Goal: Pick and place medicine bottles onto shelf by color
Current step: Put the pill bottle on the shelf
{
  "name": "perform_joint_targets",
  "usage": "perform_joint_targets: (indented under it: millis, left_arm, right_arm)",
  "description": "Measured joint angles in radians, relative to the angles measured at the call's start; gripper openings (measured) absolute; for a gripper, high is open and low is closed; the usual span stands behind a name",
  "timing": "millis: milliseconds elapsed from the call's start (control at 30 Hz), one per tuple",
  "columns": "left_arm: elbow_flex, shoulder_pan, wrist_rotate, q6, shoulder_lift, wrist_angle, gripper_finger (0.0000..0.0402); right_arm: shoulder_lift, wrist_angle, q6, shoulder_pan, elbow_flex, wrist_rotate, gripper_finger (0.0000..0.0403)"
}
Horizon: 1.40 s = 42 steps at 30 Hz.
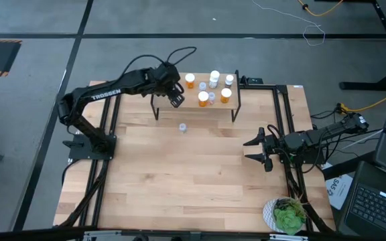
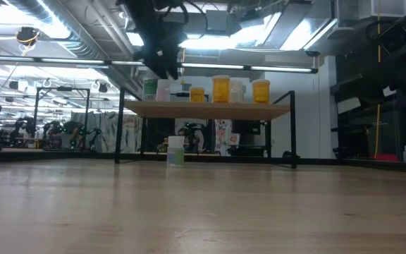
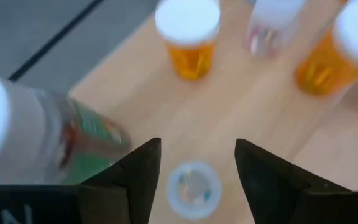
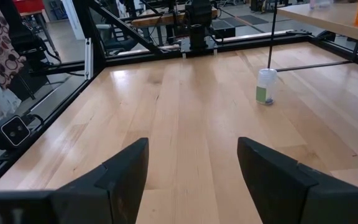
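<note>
Now the left pincer is seen open and empty over the shelf, upper centre, above a small clear bottle. One bottle stands on the table below; the right pincer is held open at right.

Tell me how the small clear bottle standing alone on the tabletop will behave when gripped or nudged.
The small clear white-capped bottle looks light, so a nudge would probably slide or tip it. It is round and would likely roll once down. Its smooth plastic may slip in the right pincer, which is open and well short of it.
</note>
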Motion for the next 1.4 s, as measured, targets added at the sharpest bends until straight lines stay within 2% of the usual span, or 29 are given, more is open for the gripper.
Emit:
perform_joint_targets:
  millis: [167, 233, 367, 467, 600, 733, 833, 967, 1133, 1400]
  left_arm:
    - [0.001, -0.013, 0.028, 0.033, -0.024, 0.073, 0.0202]
    - [0.001, -0.033, 0.082, 0.049, -0.034, 0.077, 0.0202]
    - [0.002, -0.117, 0.223, 0.062, -0.034, 0.060, 0.0199]
    - [0.002, -0.201, 0.240, 0.060, -0.034, 0.053, 0.0199]
    - [0.001, -0.320, 0.206, 0.013, -0.034, 0.030, 0.0199]
    - [0.001, -0.428, 0.161, -0.005, -0.034, -0.075, 0.0199]
    - [0.001, -0.493, 0.081, -0.035, -0.028, -0.144, 0.0199]
    - [-0.001, -0.566, -0.052, -0.105, -0.021, -0.151, 0.0199]
    - [0.000, -0.642, -0.130, -0.103, -0.022, -0.150, 0.0199]
    - [-0.084, -0.678, -0.161, -0.098, -0.023, -0.068, 0.0198]
  right_arm:
    - [0.000, 0.000, 0.003, 0.000, 0.000, 0.000, 0.0248]
    - [0.000, 0.000, 0.003, 0.000, 0.000, 0.000, 0.0248]
    - [0.000, 0.000, 0.000, 0.000, 0.000, 0.000, 0.0248]
    - [0.000, 0.000, 0.001, 0.000, 0.000, 0.000, 0.0248]
    - [0.000, 0.000, 0.000, 0.000, 0.000, 0.000, 0.0248]
    - [0.000, 0.000, -0.001, 0.000, 0.000, 0.000, 0.0248]
    - [0.000, 0.000, -0.001, 0.000, 0.000, 0.000, 0.0248]
    - [0.000, 0.000, -0.002, 0.000, 0.000, 0.000, 0.0248]
    - [0.000, 0.000, -0.003, 0.000, 0.000, 0.000, 0.0248]
    - [0.000, 0.000, -0.004, 0.000, 0.000, 0.000, 0.0248]
